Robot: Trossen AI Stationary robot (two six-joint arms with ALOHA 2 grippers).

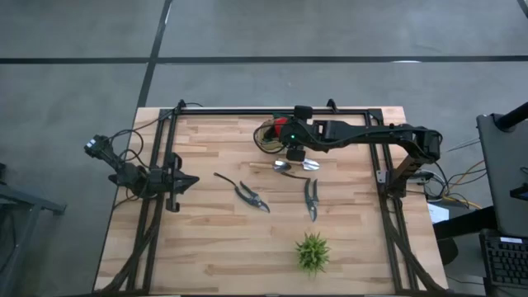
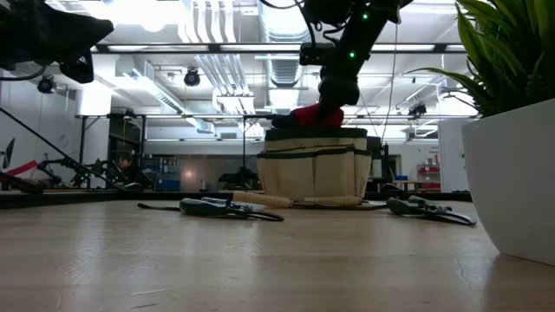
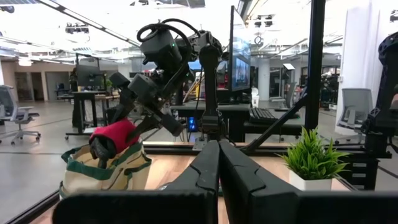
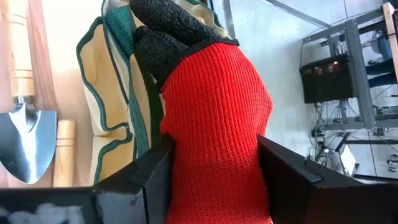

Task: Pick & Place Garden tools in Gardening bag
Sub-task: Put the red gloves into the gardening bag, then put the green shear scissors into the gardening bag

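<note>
High view: the right gripper [image 1: 294,153] reaches over the far middle of the table, above the gardening bag [image 1: 272,134], which sits against the back rail. The right wrist view shows its jaws opening around a red-and-black glove [image 4: 211,118], black fingertips pointing toward the bag's green-trimmed rim. From table height the glove [image 2: 317,114] hangs right at the mouth of the tan bag [image 2: 314,163], so this piece looks about to go in but is not yet let go.

Left on the wood are a wooden-handled trowel [image 1: 304,165] and a small silvery tool [image 1: 283,166] lying just beside the bag, dark-handled pruning shears [image 1: 245,192] nearer the table's middle, and grey shears [image 1: 311,198] a little to their right. The spiky green plant [image 1: 313,252] stands at the near edge and is no part of the job.

The left gripper [image 1: 186,181] waits at the table's left side, its fingers [image 3: 214,168] pressed together on nothing.

By this reckoning the task is early: four tools remain to be bagged; what already lies inside the bag cannot be seen
</note>
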